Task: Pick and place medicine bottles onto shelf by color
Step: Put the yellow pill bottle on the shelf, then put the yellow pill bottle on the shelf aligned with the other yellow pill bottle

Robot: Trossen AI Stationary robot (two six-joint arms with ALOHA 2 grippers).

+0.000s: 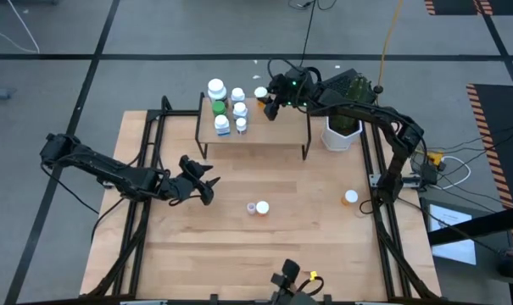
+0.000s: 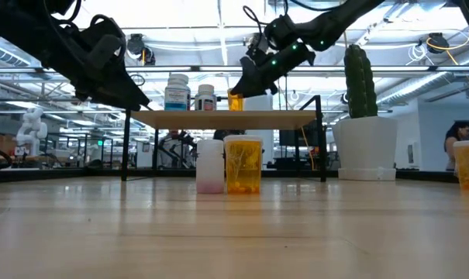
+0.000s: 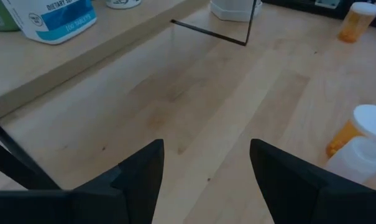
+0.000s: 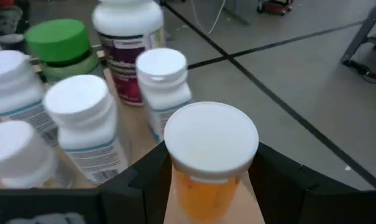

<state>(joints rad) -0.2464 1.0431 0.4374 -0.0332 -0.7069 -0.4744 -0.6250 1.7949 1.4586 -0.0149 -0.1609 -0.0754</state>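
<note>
The shelf [image 1: 264,127] stands at the table's far middle, with several white, green and purplish bottles [image 1: 226,106] grouped on its left part; they also show in the right wrist view [image 4: 82,106]. My right gripper [image 1: 269,103] is over the shelf's far edge, shut on an orange bottle with a white cap [image 4: 209,155]. My left gripper [image 1: 203,180] is open and empty above the table, left of the shelf's near side. A white bottle [image 2: 209,165] and an orange bottle [image 2: 243,164] stand on the table in front of the shelf. My right gripper pinches the orange bottle's body just under its white cap [image 4: 203,186] between its two fingers [image 4: 135,180]. The fingers come slanting down from the table's right side. The bottle is upright, its base at the shelf top [image 2: 235,102]; whether it rests there I cannot tell.
Another orange bottle [image 1: 350,197] stands near the table's right edge. A white pot with a cactus [image 1: 341,131] stands right of the shelf, under my right arm. The shelf's right half [image 1: 286,127] is bare wood.
</note>
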